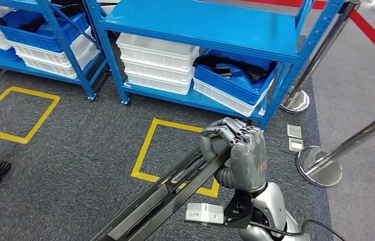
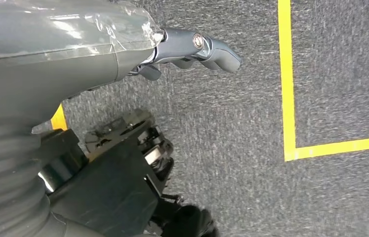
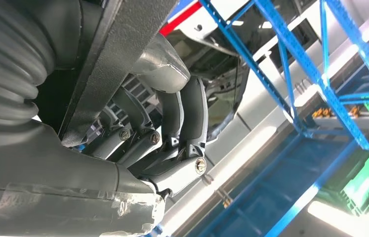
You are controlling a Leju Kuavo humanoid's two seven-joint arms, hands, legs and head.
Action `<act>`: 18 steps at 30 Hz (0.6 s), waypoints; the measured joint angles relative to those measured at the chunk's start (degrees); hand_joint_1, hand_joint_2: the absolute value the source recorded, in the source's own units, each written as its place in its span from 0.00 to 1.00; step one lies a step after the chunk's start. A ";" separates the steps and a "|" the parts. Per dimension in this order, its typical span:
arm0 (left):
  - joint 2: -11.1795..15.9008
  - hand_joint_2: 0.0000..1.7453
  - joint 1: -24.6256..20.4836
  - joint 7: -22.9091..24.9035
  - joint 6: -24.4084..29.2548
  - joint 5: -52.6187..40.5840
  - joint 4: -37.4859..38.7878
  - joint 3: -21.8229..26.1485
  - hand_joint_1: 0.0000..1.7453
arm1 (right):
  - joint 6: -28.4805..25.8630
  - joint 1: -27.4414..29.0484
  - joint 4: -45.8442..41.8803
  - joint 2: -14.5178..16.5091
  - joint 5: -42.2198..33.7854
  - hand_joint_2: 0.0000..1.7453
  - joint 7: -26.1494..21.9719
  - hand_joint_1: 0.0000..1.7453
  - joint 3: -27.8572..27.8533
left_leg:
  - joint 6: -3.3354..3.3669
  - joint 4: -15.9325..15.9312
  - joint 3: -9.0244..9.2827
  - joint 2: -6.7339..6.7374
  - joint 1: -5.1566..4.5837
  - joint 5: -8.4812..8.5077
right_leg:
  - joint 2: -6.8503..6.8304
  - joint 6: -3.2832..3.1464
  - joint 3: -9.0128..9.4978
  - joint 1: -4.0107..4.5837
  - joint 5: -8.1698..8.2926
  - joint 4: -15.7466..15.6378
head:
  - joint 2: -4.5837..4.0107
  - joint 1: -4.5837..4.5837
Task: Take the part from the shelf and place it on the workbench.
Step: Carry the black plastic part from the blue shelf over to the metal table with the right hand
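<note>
1. One long dark metal rail-shaped part (image 1: 175,193) is already off the blue steel shelf (image 1: 205,25); your right hand (image 1: 238,150) has its fingers wrapped round the upper end, and the rest slopes down and away below the hand, over the grey carpet (image 1: 75,165).
2. Carry it level: I judge the free end may swing or droop, so turn slowly and keep it clear of the shelf posts and the chrome stanchion (image 1: 321,165) just beside the hand.
3. No desk shows yet, so find it before you lower anything.
4. Your left hand (image 2: 192,49) hangs over the carpet, holding nothing, fingers loosely apart.
5. Beyond the right hand, a blue plastic bin (image 1: 235,83) on a white one holds dark parts; the stacked white plastic crates (image 1: 157,65) next to it hide their contents.
</note>
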 joint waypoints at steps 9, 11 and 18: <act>0.02 1.00 -0.11 0.14 -0.02 -0.81 0.00 -0.09 0.00 | 0.55 0.34 -0.01 -0.01 0.56 1.00 0.35 1.00 0.08 | -1.18 0.35 -0.15 -4.31 0.02 -0.21 | 4.21 -1.23 2.07 0.26 7.26 -9.49 | 0.00 1.60; 0.05 1.00 -0.08 0.20 -0.01 -1.15 0.01 -0.21 0.00 | 0.54 0.44 -0.03 -0.01 0.87 1.00 0.53 1.00 0.08 | -1.96 0.35 -0.22 -4.67 0.21 -0.20 | 3.36 -1.69 2.31 0.25 7.47 -9.98 | 0.00 1.62; 0.13 1.00 -0.25 0.01 0.55 -1.34 0.02 -0.29 0.00 | 1.47 1.31 -0.06 0.32 0.87 1.00 0.78 1.00 0.09 | -3.07 14.84 -6.88 -0.26 0.03 -6.21 | -0.69 -2.92 3.26 0.44 7.32 -10.65 | 0.00 -0.81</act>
